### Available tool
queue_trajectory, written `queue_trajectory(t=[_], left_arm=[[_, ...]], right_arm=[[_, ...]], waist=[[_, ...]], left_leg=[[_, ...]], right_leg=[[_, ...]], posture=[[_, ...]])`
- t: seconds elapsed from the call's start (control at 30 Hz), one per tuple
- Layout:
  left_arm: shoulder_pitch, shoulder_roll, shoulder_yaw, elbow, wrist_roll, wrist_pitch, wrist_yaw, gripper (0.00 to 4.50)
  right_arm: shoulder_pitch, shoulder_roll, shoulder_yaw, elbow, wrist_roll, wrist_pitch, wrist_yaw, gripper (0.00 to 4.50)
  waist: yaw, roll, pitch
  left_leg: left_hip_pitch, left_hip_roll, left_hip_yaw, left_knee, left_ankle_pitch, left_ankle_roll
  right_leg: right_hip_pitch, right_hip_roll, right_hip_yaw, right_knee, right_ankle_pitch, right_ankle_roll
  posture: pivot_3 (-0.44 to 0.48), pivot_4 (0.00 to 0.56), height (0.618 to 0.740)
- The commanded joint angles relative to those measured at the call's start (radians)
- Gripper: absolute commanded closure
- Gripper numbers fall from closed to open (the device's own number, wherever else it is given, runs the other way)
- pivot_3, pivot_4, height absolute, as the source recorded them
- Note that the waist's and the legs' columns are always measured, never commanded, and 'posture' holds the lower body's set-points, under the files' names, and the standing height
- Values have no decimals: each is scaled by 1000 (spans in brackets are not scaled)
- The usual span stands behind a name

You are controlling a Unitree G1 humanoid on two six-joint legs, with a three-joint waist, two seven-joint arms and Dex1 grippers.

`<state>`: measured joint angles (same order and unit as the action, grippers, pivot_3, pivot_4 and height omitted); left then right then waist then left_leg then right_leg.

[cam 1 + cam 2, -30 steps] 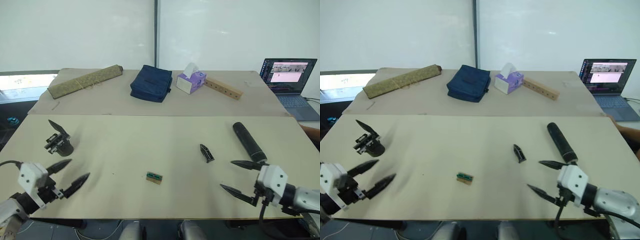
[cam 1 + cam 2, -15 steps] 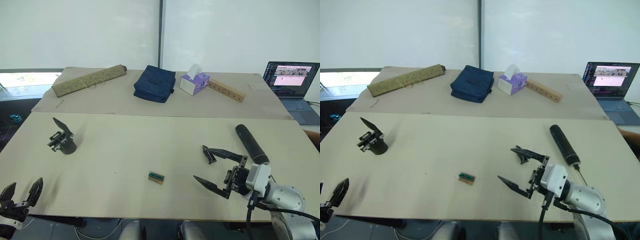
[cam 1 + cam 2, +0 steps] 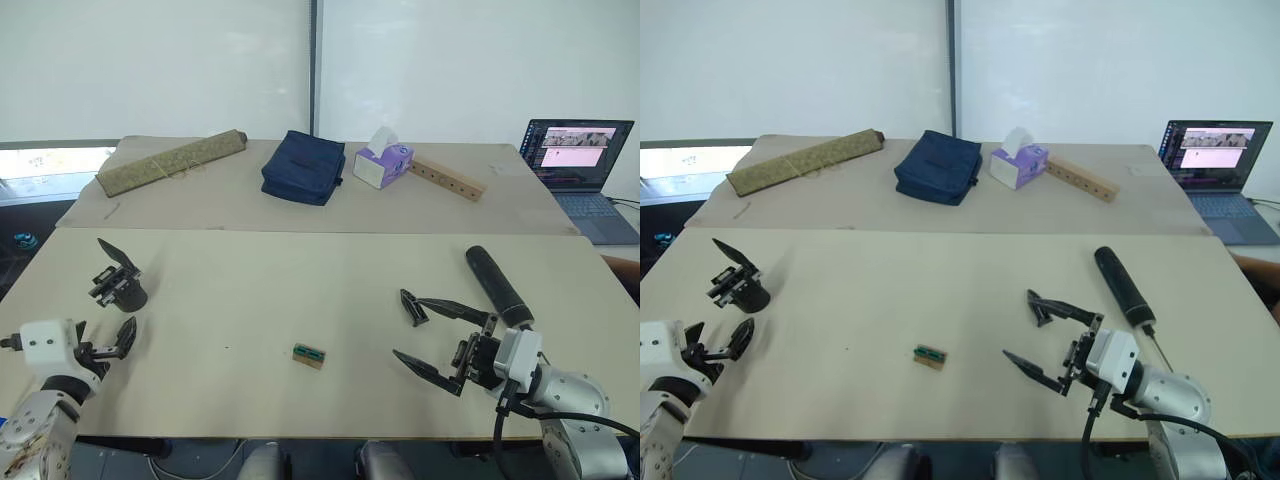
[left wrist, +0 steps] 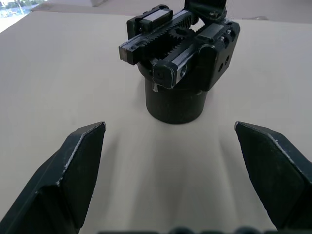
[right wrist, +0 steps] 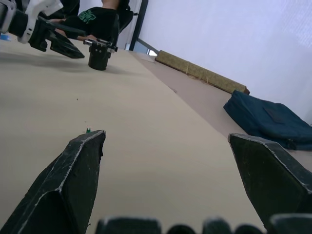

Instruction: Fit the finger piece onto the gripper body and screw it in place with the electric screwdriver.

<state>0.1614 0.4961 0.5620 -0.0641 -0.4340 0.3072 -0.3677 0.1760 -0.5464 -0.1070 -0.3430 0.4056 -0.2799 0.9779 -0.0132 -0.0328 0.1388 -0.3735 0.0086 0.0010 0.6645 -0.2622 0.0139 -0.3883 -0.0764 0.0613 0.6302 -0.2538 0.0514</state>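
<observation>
- right claw (image 3: 428,332) hovers over the near right of the table (image 3: 250,300), fingers spread wide apart and holding nothing; its far fingertip is well above the level of the finger piece (image 3: 410,306)
- left claw (image 3: 102,342) sits at the near left edge, fingers apart and empty; the gripper body (image 3: 120,284) stands upright just beyond it, at its 12 o'clock, not touched; in the left wrist view the body (image 4: 178,73) stands between the two fingers, ahead of their tips
- a small green-and-tan block (image 3: 309,354) lies near the table's middle, at about 8 o'clock from the finger piece and well apart from it
- the screwdriver (image 3: 497,283) lies flat on the right side, at about 2 o'clock from the finger piece, its thin bit pointing toward the near edge
- on the far table: a rolled mat (image 3: 170,161) at 10 o'clock, a dark blue bag (image 3: 303,166) at 12, a tissue box (image 3: 381,163) and a wooden bar with holes (image 3: 446,176) at 1
- a laptop (image 3: 582,160) stands open at the far right
</observation>
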Motion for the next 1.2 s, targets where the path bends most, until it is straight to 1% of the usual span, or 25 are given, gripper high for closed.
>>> queue_trajectory(t=[0.03,0.1,0.27,0.43,0.47,0.5,0.57,0.6,0.67,0.7,0.83,0.9,1.0,1.07,1.13,1.2], left_arm=[[-84,49,-26,97,43,-15,-4,0],[-120,73,-54,156,83,-38,-9,0],[-190,87,-92,244,85,-42,-66,0],[-256,80,-115,338,102,-107,-85,0],[-266,86,-126,362,136,-148,-69,0],[-280,83,-125,384,131,-158,-75,0],[-306,88,-122,437,137,-197,-83,538],[-316,93,-125,464,137,-203,-93,894],[-335,102,-133,509,143,-225,-108,1814],[-343,105,-140,524,144,-228,-114,2171],[-366,91,-152,548,138,-255,-133,2153],[-355,68,-158,503,130,-286,-142,2153],[-331,10,-176,337,92,-304,-154,2153],[-310,-17,-219,212,94,-272,-154,2153],[-276,-40,-301,63,119,-236,-161,2153],[-271,-81,-376,-58,103,-167,-148,2153]], right_arm=[[-26,-21,-23,-42,10,10,-23,40],[-25,-27,-25,-48,11,15,-30,40],[-19,-39,-21,-72,13,28,-50,40],[-21,-44,-21,-90,11,47,-70,40],[-17,-46,-24,-96,10,51,-74,40],[-10,-48,-27,-102,8,54,-79,40],[12,-53,-35,-116,8,62,-88,0],[23,-55,-38,-121,8,62,-89,0],[40,-61,-40,-127,8,62,-86,0],[44,-63,-41,-129,9,64,-87,0],[54,-71,-56,-136,11,72,-94,0],[68,-78,-63,-142,13,71,-92,0],[89,-82,-74,-156,13,73,-101,0],[104,-81,-80,-166,12,74,-108,0],[141,-77,-87,-184,11,74,-115,0],[174,-78,-87,-202,25,76,-107,0]], waist=[[1,0,0],[1,0,0],[1,0,0],[1,0,0],[0,0,0],[1,0,0],[1,0,0],[1,0,0],[1,0,0],[1,0,0],[4,1,0],[8,1,0],[14,1,0],[22,0,0],[26,-1,0],[28,-1,0]], left_leg=[[0,0,0,0,0,0],[0,0,0,0,0,0],[0,-1,0,-1,0,0],[0,0,-1,-1,0,-1],[0,0,-1,-1,0,-1],[0,0,-1,-1,0,-1],[-1,0,-1,-1,0,-1],[0,0,-1,-1,0,-1],[-1,0,-1,-2,0,-1],[-1,0,-1,-2,0,-1],[0,0,-1,-2,0,-1],[0,0,-1,-2,0,-1],[-2,-1,-1,-2,0,-1],[-6,-3,-1,-2,0,0],[-12,-5,-1,-1,0,0],[-16,-6,-2,-1,1,0]], right_leg=[[0,0,0,0,0,0],[0,0,0,0,0,0],[-1,-1,0,0,0,0],[-1,-5,0,0,0,0],[-1,-6,0,0,0,0],[-1,-6,0,0,0,0],[-2,-7,0,0,0,0],[-2,-7,-1,0,0,0],[-2,-7,-1,0,0,0],[-2,-7,-1,0,0,0],[-1,-8,-2,0,0,0],[-1,-8,-2,0,0,0],[-1,-10,-3,-1,1,0],[-4,-13,-3,-2,1,2],[-8,-14,-4,-2,2,3],[-13,-15,-4,-2,3,4]], posture=[[0,150,740],[0,150,740],[0,150,740],[0,150,740],[0,150,740],[0,150,740],[0,150,740],[0,150,740],[0,150,740],[0,150,740],[0,150,740],[0,150,740],[0,150,740],[0,150,740],[0,150,740],[0,150,740]])
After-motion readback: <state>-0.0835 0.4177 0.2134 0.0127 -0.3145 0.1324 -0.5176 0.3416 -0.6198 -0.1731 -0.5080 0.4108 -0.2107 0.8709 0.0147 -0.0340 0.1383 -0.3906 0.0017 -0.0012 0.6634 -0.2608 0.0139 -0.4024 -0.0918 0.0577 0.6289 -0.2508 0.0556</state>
